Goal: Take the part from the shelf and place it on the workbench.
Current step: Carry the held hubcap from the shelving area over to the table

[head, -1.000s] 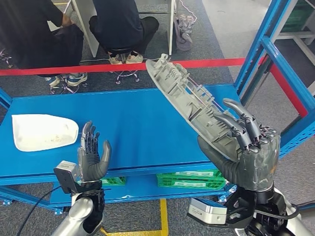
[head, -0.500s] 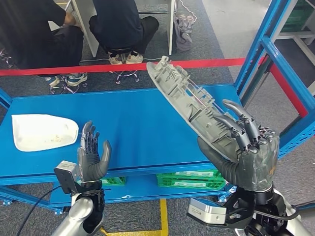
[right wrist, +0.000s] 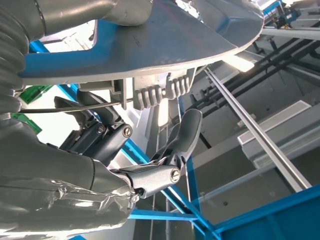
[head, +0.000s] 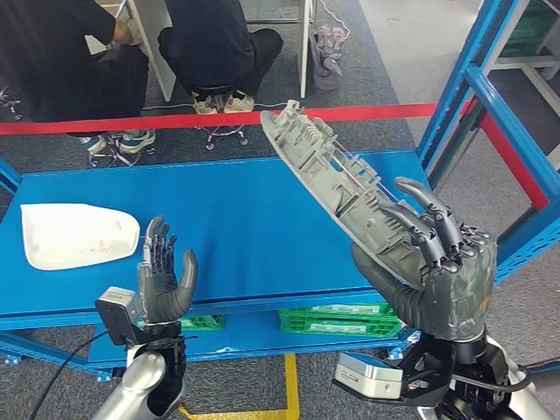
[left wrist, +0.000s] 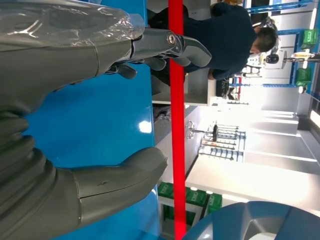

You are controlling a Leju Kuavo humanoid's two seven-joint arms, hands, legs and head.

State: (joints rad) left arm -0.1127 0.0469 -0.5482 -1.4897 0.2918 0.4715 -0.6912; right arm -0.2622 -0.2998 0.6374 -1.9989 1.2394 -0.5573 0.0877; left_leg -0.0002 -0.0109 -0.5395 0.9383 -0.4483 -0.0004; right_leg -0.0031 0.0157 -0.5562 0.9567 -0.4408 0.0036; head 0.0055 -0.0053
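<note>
Grey carpet floor [head: 370, 61]; red barrier tape [head: 198, 120]; green crates [head: 340, 320] below.

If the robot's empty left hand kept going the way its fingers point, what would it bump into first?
Probably the blue shelf: the left hand points up and forward over its front edge. Depth is unclear, so it might pass above.
</note>
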